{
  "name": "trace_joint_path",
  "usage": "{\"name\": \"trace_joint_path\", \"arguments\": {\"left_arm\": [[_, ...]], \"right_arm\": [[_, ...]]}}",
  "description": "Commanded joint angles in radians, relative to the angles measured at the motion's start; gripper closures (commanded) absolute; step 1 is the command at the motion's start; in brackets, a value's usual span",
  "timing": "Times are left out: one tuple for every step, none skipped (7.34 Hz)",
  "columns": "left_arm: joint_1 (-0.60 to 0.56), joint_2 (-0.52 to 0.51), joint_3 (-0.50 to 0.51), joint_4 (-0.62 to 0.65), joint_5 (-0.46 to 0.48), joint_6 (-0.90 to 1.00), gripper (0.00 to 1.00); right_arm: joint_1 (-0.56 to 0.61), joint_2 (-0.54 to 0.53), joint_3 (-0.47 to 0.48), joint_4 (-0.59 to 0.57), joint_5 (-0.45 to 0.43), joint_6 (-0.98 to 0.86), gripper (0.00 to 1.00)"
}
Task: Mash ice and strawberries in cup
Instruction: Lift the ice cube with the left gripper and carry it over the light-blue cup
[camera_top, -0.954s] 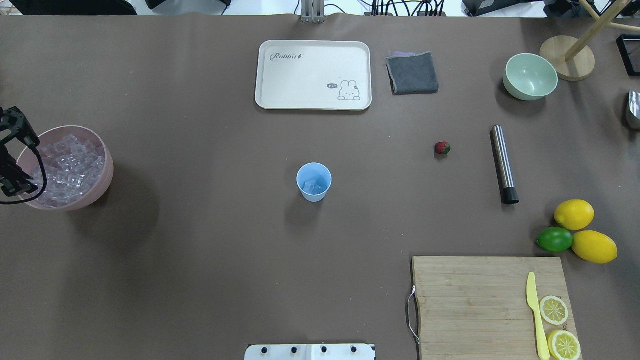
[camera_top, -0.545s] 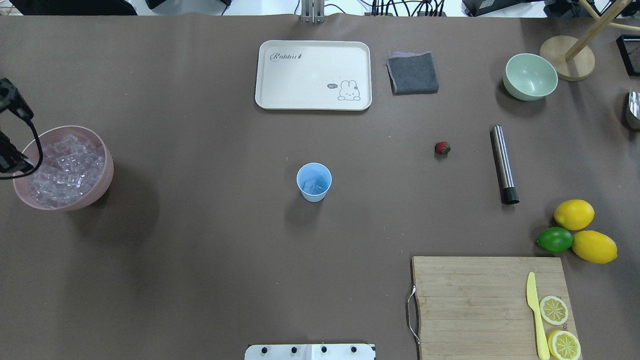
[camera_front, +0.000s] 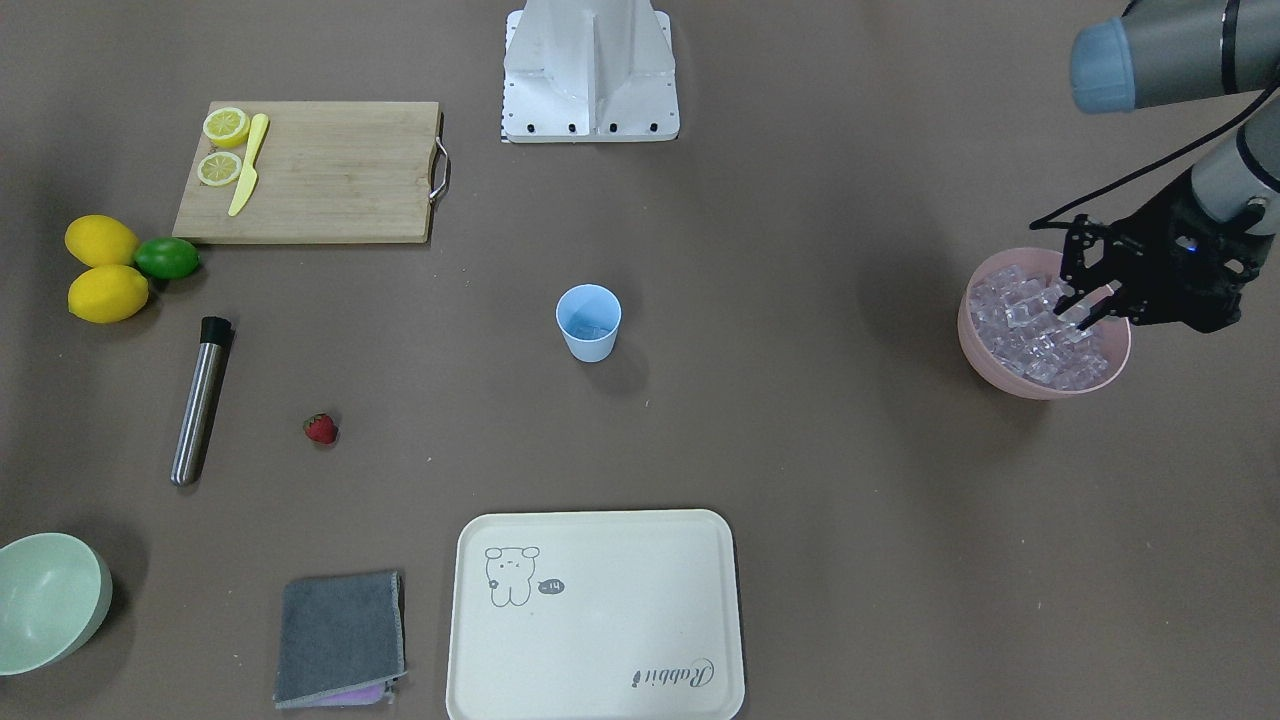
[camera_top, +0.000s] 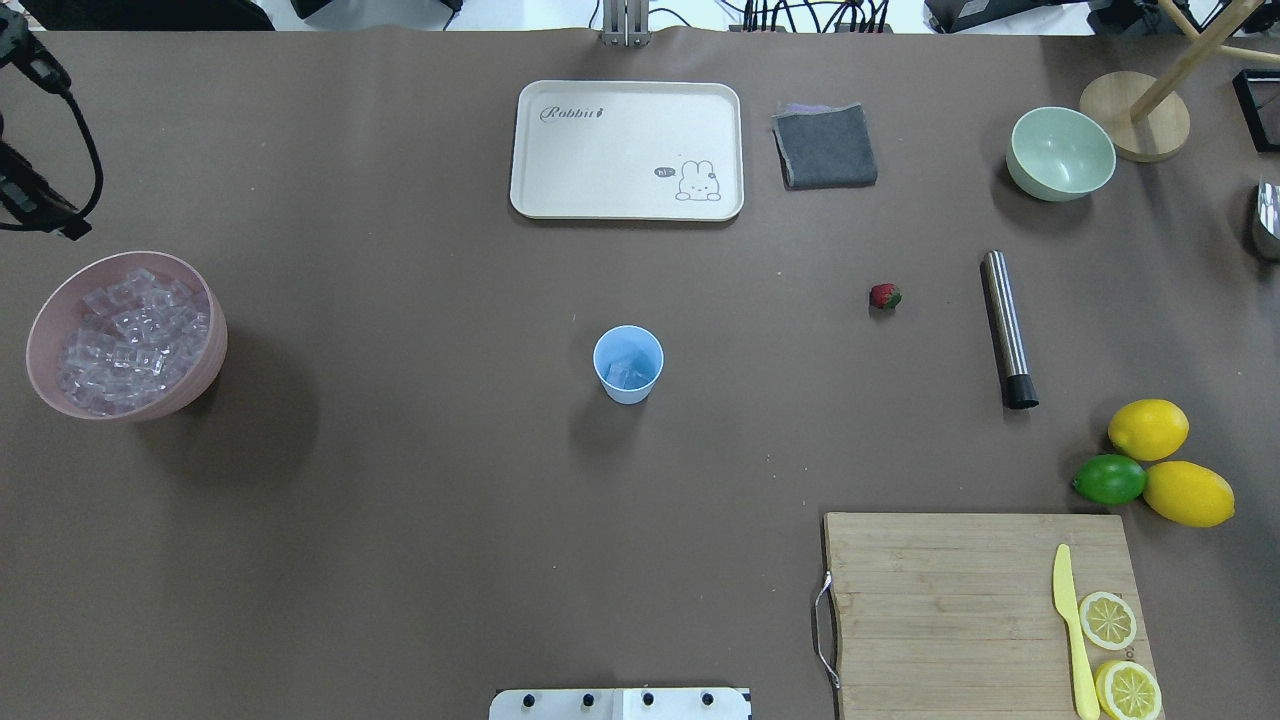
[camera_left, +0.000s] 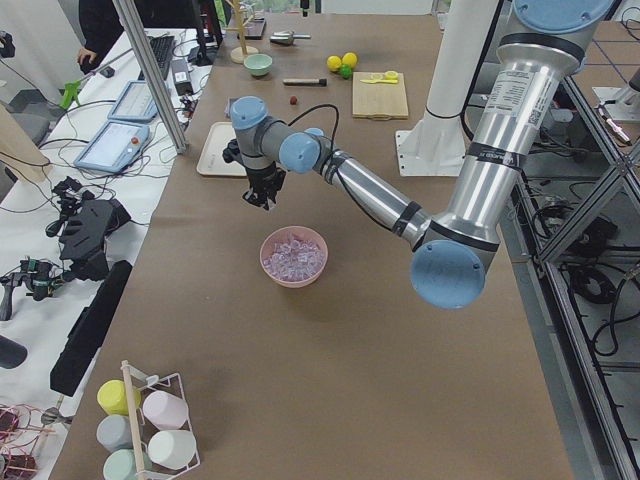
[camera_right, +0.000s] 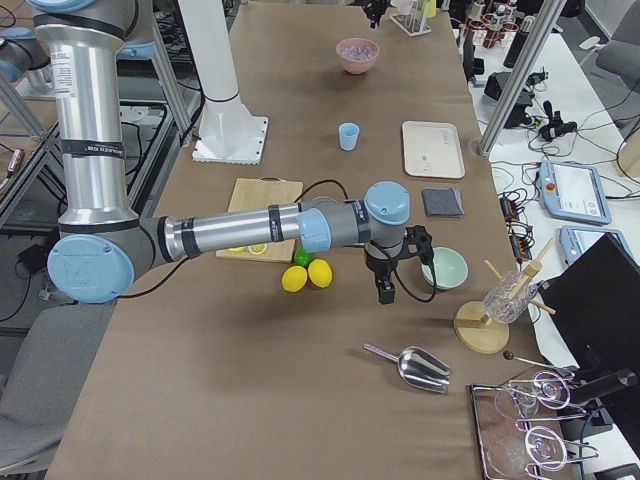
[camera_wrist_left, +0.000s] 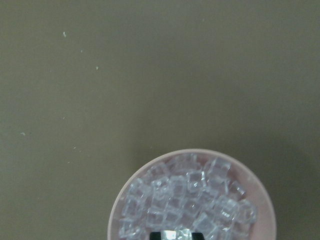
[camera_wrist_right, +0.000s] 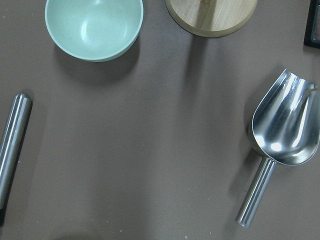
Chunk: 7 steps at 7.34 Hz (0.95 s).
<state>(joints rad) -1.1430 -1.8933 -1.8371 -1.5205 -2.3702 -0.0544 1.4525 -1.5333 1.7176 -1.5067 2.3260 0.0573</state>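
The light blue cup (camera_top: 628, 365) stands upright mid-table with a little ice in its bottom. The strawberry (camera_top: 884, 296) lies on the table to the cup's right, near a steel muddler (camera_top: 1006, 328). Many ice cubes (camera_top: 130, 335) fill a pink bowl (camera_top: 205, 375) at the left edge. My left gripper (camera_front: 1078, 310) hangs above the pink bowl (camera_front: 1000, 375), shut on an ice cube (camera_wrist_left: 172, 233). My right gripper (camera_right: 385, 290) hovers near the pale green bowl (camera_right: 444, 268); I cannot tell whether it is open or shut.
A cream tray (camera_top: 627, 150) and a grey cloth (camera_top: 825, 146) lie at the far side. A cutting board (camera_top: 980, 610) with a yellow knife and lemon slices lies front right, with lemons and a lime (camera_top: 1109, 479) beside it. A metal scoop (camera_wrist_right: 280, 140) lies at far right.
My left gripper has risen from the ice in the pink bowl and moved toward the far side in the overhead view. Nothing else has moved.
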Motion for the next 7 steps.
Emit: {"name": "trace_joint_path", "arguments": {"left_arm": [[0.165, -0.088, 0.099, -0.374, -0.023, -0.581, 1.0], [0.257, -0.143, 0.111, -0.473, 0.064, -0.804, 1.0], [0.364, -0.221, 0.11, -0.478, 0.183, -0.979, 1.0], [0.426, -0.255, 0.104, -0.478, 0.265, -1.058, 1.0], [0.478, -0.273, 0.09, -0.481, 0.296, -1.118, 1.0], [0.555, -0.294, 0.094, -0.48, 0.403, -1.149, 1.0], [0.601, -0.322, 0.108, -0.474, 0.476, -1.151, 1.0]], "right_arm": [[-0.001, 0.01, -0.001, 0.002, -0.002, -0.001, 0.0], [0.0, 0.009, 0.0, 0.002, -0.002, -0.002, 0.0], [0.0, 0.006, 0.0, 0.002, -0.002, -0.004, 0.0], [0.0, 0.007, -0.001, 0.002, -0.004, -0.008, 0.0], [-0.001, 0.007, -0.001, 0.002, -0.004, -0.008, 0.0], [-0.001, 0.01, -0.001, 0.002, -0.005, -0.002, 0.0], [-0.001, 0.01, -0.003, 0.002, -0.005, -0.002, 0.0]]}}
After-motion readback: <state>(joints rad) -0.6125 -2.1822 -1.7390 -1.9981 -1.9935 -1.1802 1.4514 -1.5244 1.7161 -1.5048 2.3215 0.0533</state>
